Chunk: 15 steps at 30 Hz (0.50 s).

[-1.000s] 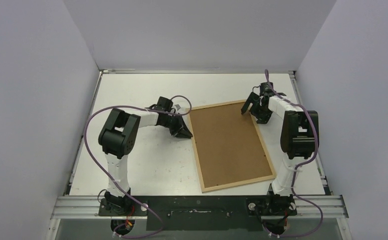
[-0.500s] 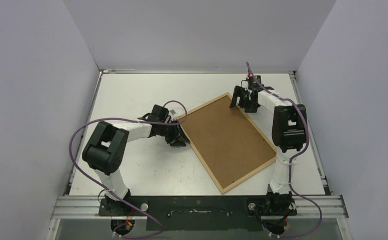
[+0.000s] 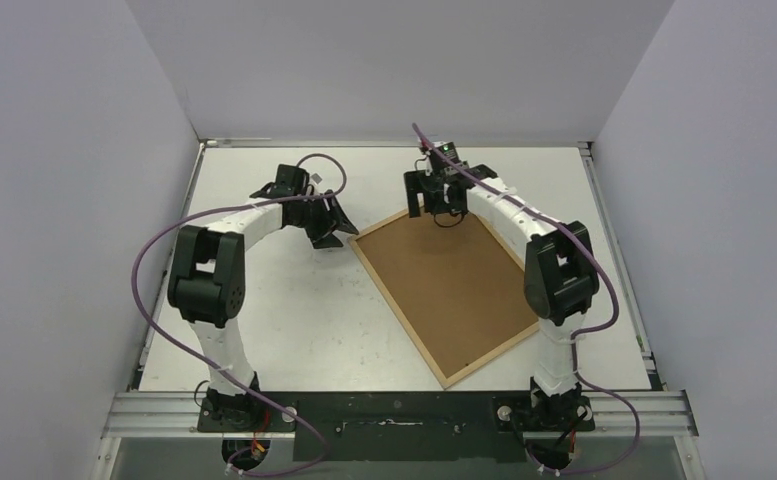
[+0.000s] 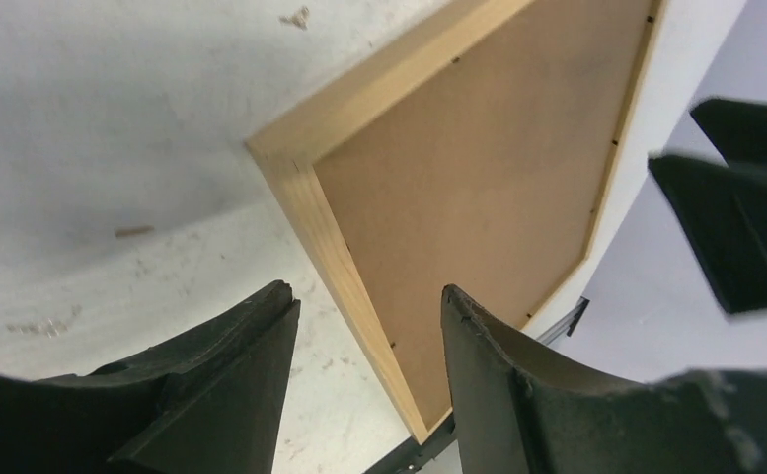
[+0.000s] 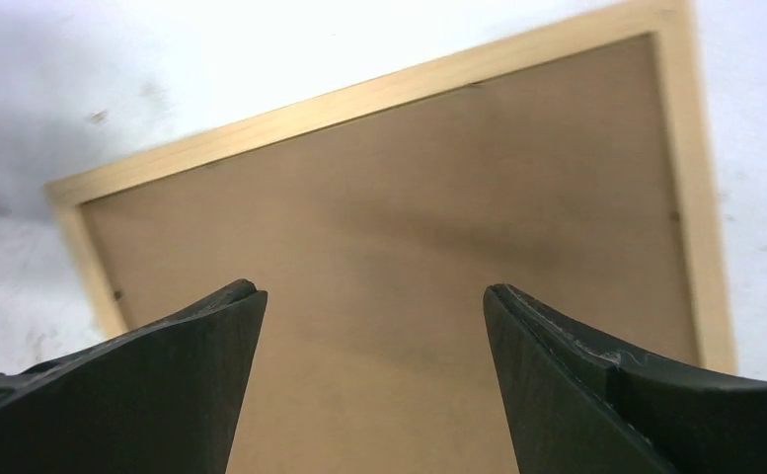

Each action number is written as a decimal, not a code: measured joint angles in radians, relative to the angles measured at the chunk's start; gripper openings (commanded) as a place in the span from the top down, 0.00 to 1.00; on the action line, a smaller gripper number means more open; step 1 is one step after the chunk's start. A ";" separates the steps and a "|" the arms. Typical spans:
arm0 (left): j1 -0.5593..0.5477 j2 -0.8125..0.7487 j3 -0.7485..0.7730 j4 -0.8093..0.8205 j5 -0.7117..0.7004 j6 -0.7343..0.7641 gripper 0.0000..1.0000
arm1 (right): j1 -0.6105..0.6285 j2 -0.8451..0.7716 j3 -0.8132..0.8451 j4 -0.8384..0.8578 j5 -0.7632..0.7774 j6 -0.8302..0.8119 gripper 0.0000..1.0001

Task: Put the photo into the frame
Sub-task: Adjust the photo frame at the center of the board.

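Top external: light-wood rectangular frame (image 3: 401, 313) has turned further on the white surface (image 3: 274, 310). Left pincer (image 3: 332, 234), now half-open and empty, sits beside its corner; right pincer (image 3: 433, 209) hangs wide, empty.

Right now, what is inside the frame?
A brown backing panel fills the frame, its wood rim showing all round. Anything beneath the panel is covered and cannot be seen.

Both arms reach far out, bent toward the middle. The left gripper (image 4: 369, 301) and right gripper (image 5: 374, 291) stand open.
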 measured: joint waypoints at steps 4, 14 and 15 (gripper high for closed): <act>0.000 0.089 0.073 -0.045 -0.013 0.036 0.55 | 0.099 0.010 0.046 -0.027 -0.007 -0.029 0.24; 0.002 0.188 0.083 -0.072 0.012 0.029 0.61 | 0.237 0.137 0.114 -0.049 -0.026 -0.055 0.40; 0.002 0.189 0.083 -0.072 0.016 0.027 0.63 | 0.247 0.148 0.114 -0.050 -0.028 -0.055 0.40</act>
